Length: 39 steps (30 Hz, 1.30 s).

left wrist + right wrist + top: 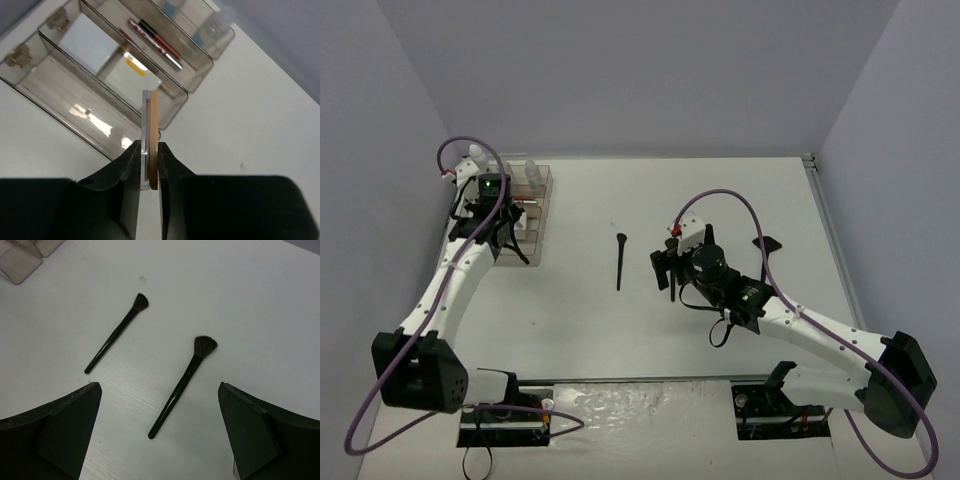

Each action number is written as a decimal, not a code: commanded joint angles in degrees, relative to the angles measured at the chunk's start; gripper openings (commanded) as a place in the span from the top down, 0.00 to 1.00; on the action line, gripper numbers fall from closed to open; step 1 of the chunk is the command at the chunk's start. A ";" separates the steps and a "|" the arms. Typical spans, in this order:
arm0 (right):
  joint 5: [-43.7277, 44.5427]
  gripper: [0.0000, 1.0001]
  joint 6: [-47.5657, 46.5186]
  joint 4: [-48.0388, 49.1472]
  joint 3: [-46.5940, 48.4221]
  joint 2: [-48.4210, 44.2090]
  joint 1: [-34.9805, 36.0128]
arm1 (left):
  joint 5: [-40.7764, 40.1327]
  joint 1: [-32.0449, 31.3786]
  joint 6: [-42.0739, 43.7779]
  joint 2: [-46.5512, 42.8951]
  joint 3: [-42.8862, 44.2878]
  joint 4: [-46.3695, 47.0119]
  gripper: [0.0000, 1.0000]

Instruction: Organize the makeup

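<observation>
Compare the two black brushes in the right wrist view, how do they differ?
The farther brush has a small, narrow tuft; the nearer brush has a wider, fanned one. The farther brush lies closer to the organizer; the nearer brush lies more centred under the open right tool. Both are black, flat on the table and roughly parallel.
</observation>
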 commanded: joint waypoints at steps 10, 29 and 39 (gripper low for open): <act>4.04 0.00 2.33 5.50 -2.53 -2.47 -0.90 | -12.07 10.38 -12.52 27.79 28.68 -11.01 1.00; 3.63 0.00 1.98 5.72 -2.31 -0.21 -1.21 | -20.24 10.99 -15.29 43.62 39.56 -20.35 0.96; 3.92 0.00 2.48 5.81 -2.53 -0.51 -1.30 | -20.51 10.99 -13.66 42.89 38.95 -19.93 0.16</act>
